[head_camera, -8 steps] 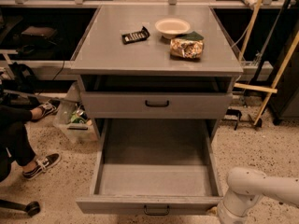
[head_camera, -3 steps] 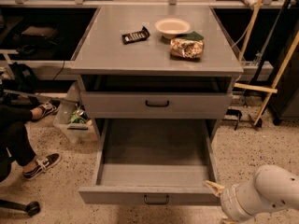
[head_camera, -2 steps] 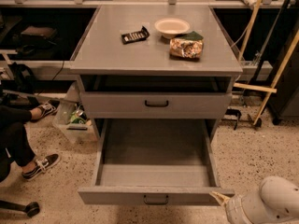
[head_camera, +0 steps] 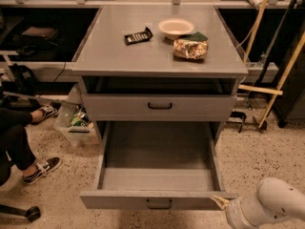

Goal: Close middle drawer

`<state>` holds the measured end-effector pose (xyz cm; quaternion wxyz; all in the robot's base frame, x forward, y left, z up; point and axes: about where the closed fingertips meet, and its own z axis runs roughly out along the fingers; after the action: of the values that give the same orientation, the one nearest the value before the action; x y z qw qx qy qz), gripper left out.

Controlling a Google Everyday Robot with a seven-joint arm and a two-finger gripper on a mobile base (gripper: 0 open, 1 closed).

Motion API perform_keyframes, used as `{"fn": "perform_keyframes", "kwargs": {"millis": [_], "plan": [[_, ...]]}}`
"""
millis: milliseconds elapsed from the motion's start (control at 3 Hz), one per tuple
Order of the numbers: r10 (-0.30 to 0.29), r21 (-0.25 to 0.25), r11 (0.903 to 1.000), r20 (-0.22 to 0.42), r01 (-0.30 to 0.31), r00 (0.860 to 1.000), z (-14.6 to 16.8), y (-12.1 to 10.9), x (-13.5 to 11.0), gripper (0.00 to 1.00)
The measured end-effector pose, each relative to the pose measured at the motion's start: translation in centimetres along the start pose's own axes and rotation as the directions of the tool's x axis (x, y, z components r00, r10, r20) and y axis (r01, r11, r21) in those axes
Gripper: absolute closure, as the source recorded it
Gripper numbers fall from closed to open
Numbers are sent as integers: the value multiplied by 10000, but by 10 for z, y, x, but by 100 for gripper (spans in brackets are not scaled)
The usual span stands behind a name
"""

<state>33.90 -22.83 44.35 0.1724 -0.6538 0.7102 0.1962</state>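
**Middle drawer hanging wide open, claw at its right front corner**

The wide grey middle drawer point(head_camera: 157, 178) with its long shallow tray is pulled far out of the grey cabinet. Its front panel and small black centre handle sit right at the bottom edge of view. At lower right, the white arm's claw point(head_camera: 222, 202) is tucked against the drawer's front right corner, apparently touching the front edge. Spread or pressed together, I cannot tell.

The drawer's side walls run straight back into the cabinet opening. Above it, the taller-fronted grey upper drawer point(head_camera: 159, 106) sits close to flush.

Up on the flat grey desk point(head_camera: 114, 54) there is a round white bowl point(head_camera: 176, 27). A flat black rectangular bar point(head_camera: 138, 36) lies to its left, and a crinkled golden snack bag point(head_camera: 190, 48) sits just in front of it.

On the left, a clear plastic bin point(head_camera: 74, 123) stands just beside the cabinet. A seated person's black-and-white sneakers point(head_camera: 42, 169) rest on the speckled floor point(head_camera: 257, 161), near the drawer's left front corner. Off to the right, pale wooden poles point(head_camera: 282, 75) lean well apart from the drawer.
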Motion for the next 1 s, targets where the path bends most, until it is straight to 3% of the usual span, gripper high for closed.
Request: {"fn": "perform_keyframes", "kwargs": {"millis": [1000], "plan": [[283, -249, 9993, 38, -282, 9996, 7, -16, 6, 0]]}}
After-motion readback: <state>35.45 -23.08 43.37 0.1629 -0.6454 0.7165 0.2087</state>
